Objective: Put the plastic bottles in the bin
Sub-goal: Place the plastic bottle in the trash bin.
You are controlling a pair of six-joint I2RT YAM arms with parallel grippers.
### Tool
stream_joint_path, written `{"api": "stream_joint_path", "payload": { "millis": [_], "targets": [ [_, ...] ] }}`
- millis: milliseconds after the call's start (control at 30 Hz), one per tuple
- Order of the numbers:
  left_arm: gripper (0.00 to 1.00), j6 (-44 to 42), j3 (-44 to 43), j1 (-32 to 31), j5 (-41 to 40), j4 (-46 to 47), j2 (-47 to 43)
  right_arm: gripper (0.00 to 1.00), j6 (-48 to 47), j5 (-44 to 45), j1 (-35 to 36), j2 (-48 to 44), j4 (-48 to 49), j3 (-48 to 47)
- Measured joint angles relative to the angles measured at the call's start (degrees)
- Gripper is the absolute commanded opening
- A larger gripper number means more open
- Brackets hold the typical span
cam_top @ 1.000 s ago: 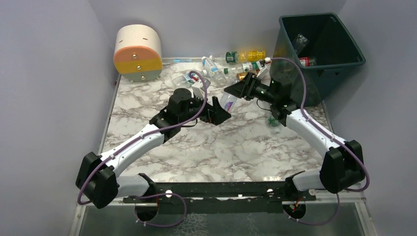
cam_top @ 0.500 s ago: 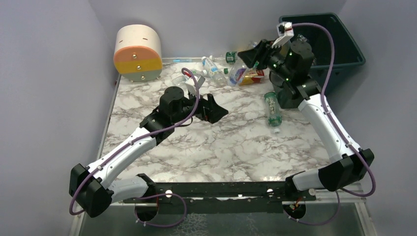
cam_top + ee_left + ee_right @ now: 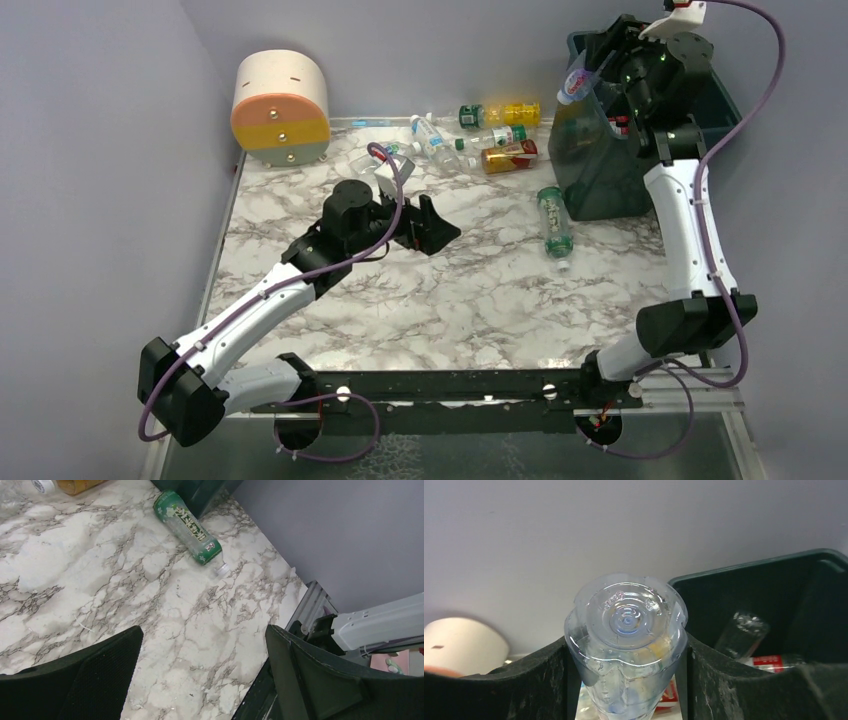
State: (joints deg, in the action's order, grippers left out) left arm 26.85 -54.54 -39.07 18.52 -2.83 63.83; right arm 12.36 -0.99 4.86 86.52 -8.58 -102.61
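Right tool (image 3: 625,650) clamps a clear bottle (image 3: 626,620) lengthwise (base facing its wrist camera); left tool (image 3: 203,630) gapes wide.

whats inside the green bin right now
Inside the bin, the right wrist view shows a clear bottle standing tilted and a red-labelled bottle lying beside it. The right pincer and its held bottle cover the rest of the inside.
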Motion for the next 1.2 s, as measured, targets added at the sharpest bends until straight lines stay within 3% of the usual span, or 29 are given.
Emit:
{"api": "stream_joint_path", "payload": {
  "millis": [267,733,1200],
  "targets": [
    [0.99,-0.37,0.98,0.00,-0.22,-0.17,-0.07,0.62,1.11,2.10,-7.43,5.57,0.79,-2.38],
    [0.99,-1.22,1.46,0.00,-0.28,-0.90,0.33,0.60,9.22,-0.66,-16.98,4.15,5.55,0.90],
    [0.99,-1.44,1.46,0.00,-0.26,-1.66,0.48,0.60,8.68,-0.28,-16.94,4.55,6.38,-0.22]
  ]
}}
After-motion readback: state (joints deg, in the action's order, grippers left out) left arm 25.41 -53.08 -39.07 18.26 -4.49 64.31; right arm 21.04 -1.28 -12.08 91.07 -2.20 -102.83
